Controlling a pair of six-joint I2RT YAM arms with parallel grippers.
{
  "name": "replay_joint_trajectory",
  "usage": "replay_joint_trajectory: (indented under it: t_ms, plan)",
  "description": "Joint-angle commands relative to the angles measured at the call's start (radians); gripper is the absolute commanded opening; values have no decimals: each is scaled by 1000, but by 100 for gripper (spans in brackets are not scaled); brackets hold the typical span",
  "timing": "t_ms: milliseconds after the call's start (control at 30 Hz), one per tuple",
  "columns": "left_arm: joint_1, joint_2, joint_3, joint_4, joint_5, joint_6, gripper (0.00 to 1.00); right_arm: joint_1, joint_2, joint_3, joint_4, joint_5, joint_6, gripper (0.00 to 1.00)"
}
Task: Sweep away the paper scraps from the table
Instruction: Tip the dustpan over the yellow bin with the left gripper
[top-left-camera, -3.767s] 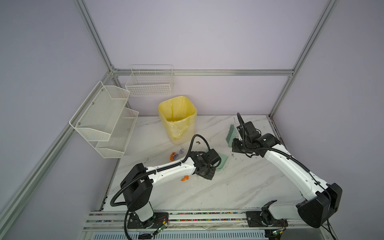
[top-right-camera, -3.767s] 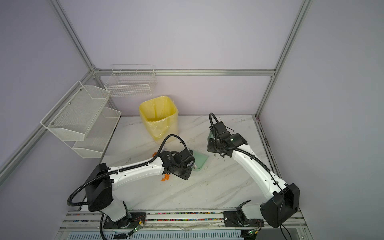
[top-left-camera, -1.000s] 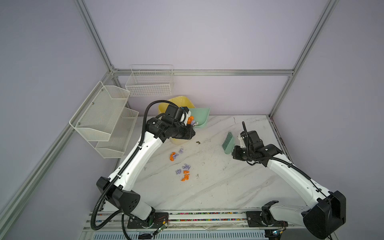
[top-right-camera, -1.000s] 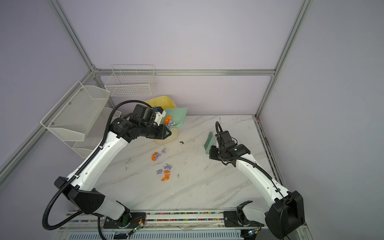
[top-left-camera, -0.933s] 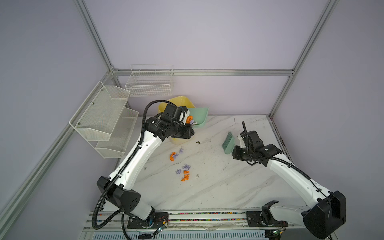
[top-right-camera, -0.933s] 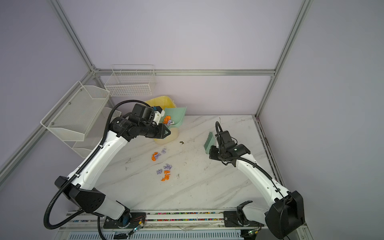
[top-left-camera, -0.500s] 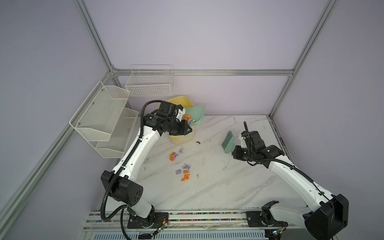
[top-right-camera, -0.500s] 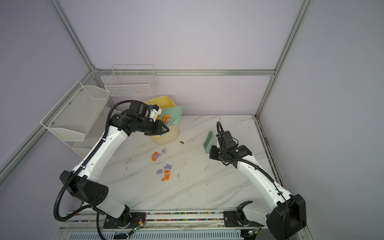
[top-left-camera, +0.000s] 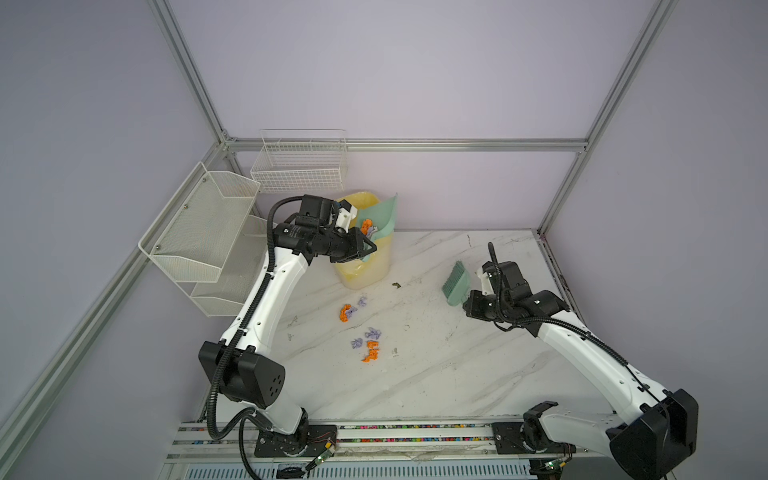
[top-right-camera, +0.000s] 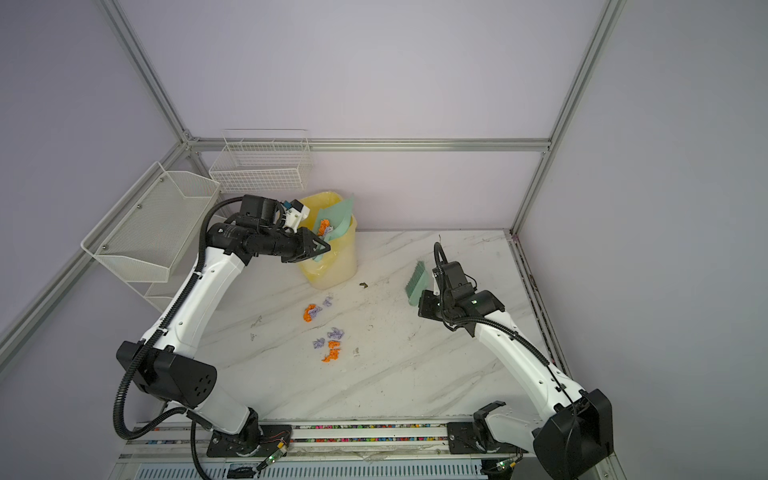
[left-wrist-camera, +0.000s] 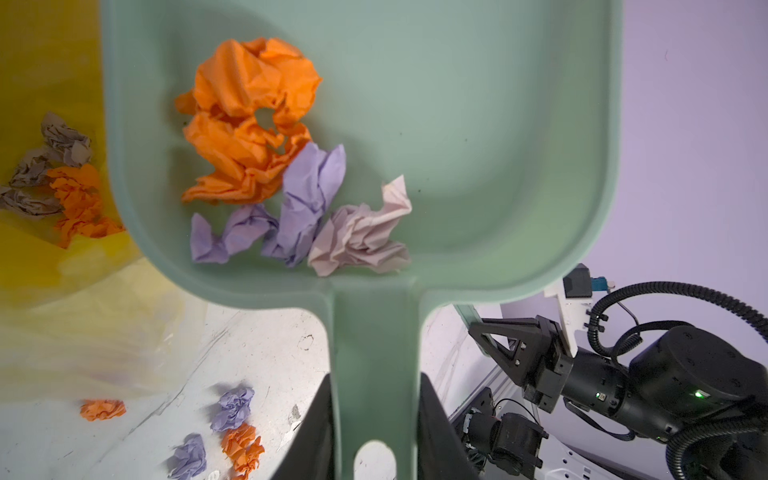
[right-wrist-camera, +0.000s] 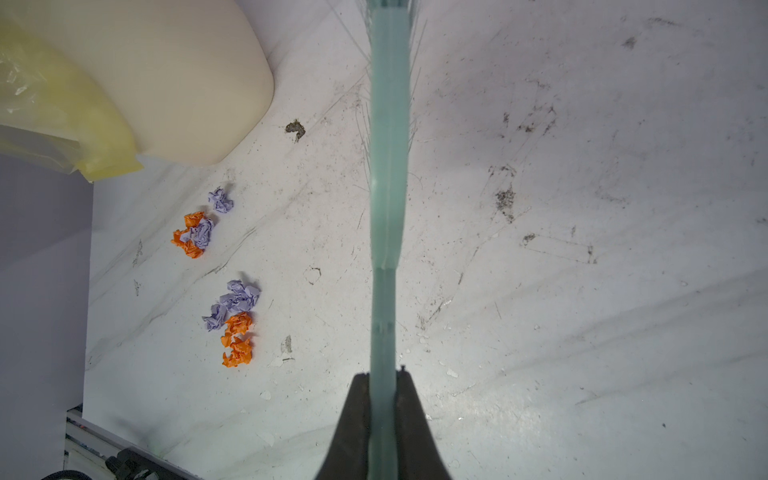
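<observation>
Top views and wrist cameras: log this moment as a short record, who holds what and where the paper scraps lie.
left claw: shut on dustpan handle, pan raised over bin
right claw: shut on brush, away from the loose scraps
scraps in dustpan: orange and lilac wads, not yet tipped out
loose scraps: two small clusters on table near bin
</observation>
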Motion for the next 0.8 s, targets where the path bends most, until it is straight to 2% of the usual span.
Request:
replay_joint_trajectory:
  t_ms: [0, 333, 533, 767]
  plan:
    - [30, -9, 55, 83, 109, -38, 10, -6, -4, -5, 23, -5, 12, 0]
    - [137, -45, -90, 300, 307, -210, 10, -5, -19, -10, 22, -5, 21, 0]
    - [167, -34, -145, 449, 419, -340, 10, -5, -30, -11, 17, -4, 20, 0]
    - [181, -40, -182, 526, 446, -403, 10, -5, -44, -19, 13, -3, 21, 0]
